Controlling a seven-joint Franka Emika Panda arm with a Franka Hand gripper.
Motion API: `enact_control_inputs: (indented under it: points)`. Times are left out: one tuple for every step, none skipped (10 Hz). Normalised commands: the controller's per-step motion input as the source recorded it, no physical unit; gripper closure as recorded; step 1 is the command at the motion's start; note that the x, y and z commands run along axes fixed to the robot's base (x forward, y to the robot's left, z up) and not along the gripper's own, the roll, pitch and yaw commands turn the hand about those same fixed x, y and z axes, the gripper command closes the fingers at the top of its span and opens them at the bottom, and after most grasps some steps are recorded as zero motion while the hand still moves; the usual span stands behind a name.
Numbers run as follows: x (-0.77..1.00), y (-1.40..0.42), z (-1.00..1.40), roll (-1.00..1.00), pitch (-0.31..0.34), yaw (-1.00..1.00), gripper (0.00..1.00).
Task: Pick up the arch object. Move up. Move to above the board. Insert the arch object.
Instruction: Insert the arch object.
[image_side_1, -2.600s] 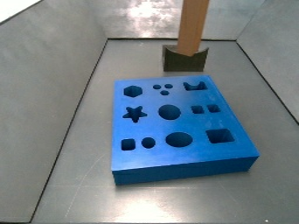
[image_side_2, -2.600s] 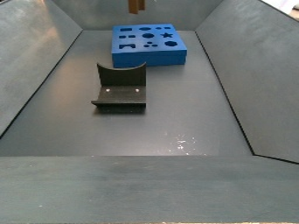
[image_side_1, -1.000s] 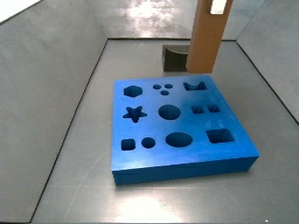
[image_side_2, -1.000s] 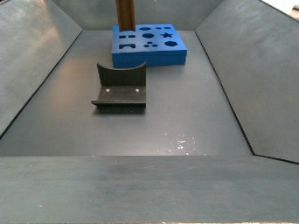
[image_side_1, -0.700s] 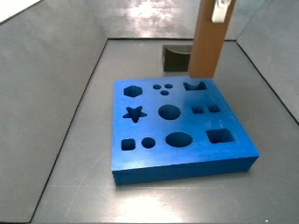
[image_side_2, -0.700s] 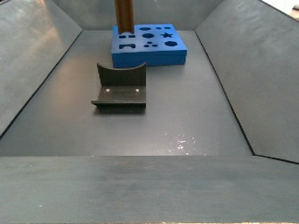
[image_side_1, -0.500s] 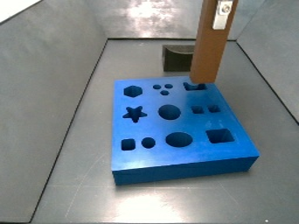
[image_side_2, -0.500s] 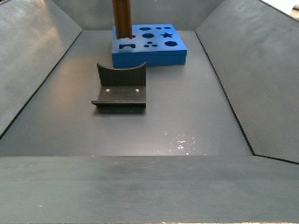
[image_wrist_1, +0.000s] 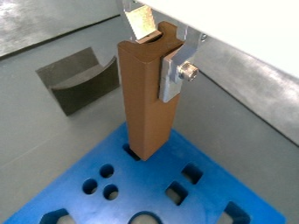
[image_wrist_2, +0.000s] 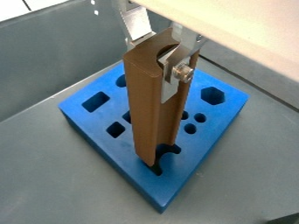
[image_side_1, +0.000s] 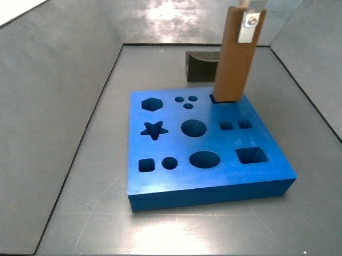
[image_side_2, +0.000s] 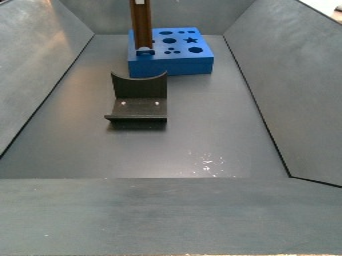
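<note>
- One step in hand, by the look of it: the insertion. Arch object (image_side_1: 235, 60), a tall orange-brown wooden bar with a U-shaped groove at its top end, upright with its foot at or just inside the arch cutout on the far right of the board (image_side_1: 181, 190).
- Gripper (image_wrist_1: 160, 48) closed narrow on the bar's upper end, silver fingers (image_wrist_1: 177, 72) flat against opposite faces.
- Next, probably: straight push down, bar kept vertical and matched to the slot; release only once seated.
- Board: thick, matte, bright-blue slab with dark star, hexagon, round and square holes.
- Fixture (image_side_2: 138, 100): dark L-bracket with a curved top edge, apart from the board on the dull grey floor.
</note>
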Motion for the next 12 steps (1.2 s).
enact_control_inputs:
  points:
    - [0.00,0.00,-0.02,0.00,0.000,0.00,1.00]
    - [0.00,0.04,-0.06,0.00,0.000,0.00,1.00]
    - [0.00,0.06,-0.13,0.00,0.000,0.00,1.00]
    - [0.08,0.07,-0.15,0.00,0.000,0.00,1.00]
    - [0.15,0.11,-0.16,0.00,0.014,0.00,1.00]
    - [0.12,0.10,-0.19,0.00,0.024,0.00,1.00]
    - [0.07,0.09,-0.24,0.00,0.024,0.00,1.00]
    - [0.00,0.06,-0.29,0.00,0.019,0.00,1.00]
    - [-0.06,0.00,-0.39,0.08,0.019,0.01,1.00]
    - [-0.10,-0.05,-0.47,0.10,0.000,0.00,1.00]
    - [-0.10,-0.12,-0.52,0.11,0.000,0.00,1.00]
    - [-0.04,-0.08,-0.48,0.07,0.000,0.00,1.00]
